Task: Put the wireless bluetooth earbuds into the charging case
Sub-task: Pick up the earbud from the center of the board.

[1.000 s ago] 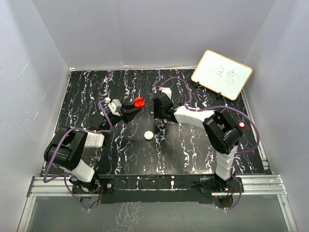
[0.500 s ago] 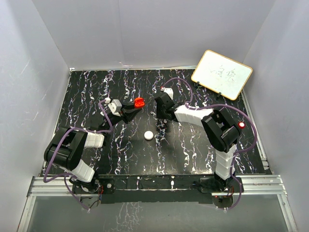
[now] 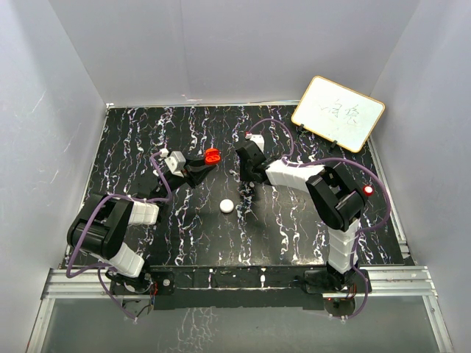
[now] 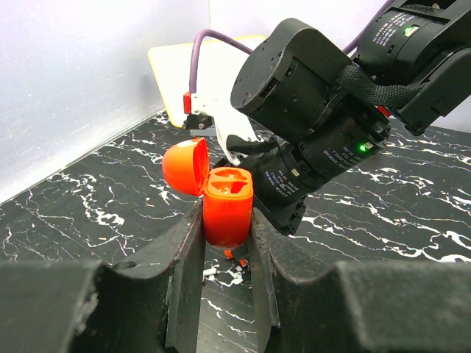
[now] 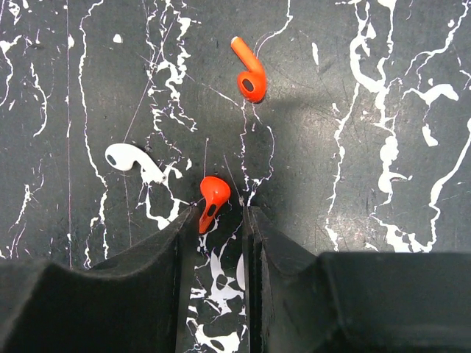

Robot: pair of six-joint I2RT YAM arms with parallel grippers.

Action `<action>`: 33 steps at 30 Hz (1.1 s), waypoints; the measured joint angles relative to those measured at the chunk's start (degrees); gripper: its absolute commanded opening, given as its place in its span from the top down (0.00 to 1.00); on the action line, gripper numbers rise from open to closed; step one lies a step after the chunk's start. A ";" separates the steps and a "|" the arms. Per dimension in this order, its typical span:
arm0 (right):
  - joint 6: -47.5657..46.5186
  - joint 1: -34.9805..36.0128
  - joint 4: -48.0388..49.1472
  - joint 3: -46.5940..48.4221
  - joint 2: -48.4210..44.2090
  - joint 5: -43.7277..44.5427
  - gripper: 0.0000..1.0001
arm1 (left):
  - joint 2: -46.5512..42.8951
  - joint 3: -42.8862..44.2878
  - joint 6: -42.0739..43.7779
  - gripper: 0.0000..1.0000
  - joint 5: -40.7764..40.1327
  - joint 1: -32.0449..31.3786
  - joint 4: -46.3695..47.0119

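Observation:
My left gripper (image 4: 227, 224) is shut on the red charging case (image 4: 228, 198) and holds it upright above the table, with its lid (image 4: 184, 165) swung open to the left. In the top view the case (image 3: 212, 154) sits at the left gripper's tip (image 3: 204, 162). My right gripper (image 5: 213, 217) points down at the table with its jaws apart. One red earbud (image 5: 213, 193) lies between its fingertips, leaning against the left finger. A second red earbud (image 5: 250, 73) lies farther ahead. The right wrist (image 4: 309, 95) looms just behind the case.
A white earbud (image 5: 129, 158) lies left of the right gripper's fingers. A white round puck (image 3: 227, 207) lies on the black marbled table (image 3: 147, 132) in front of both grippers. A whiteboard (image 3: 338, 112) leans at the back right. Grey walls surround the table.
The right gripper has come down a little and shifted slightly to the right. The left gripper and the case have stayed in place.

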 measured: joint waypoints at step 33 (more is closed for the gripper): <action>-0.02 -0.39 0.07 0.94 0.74 -0.24 0.76 | 0.00 0.00 0.20 1.00 -0.02 0.00 0.00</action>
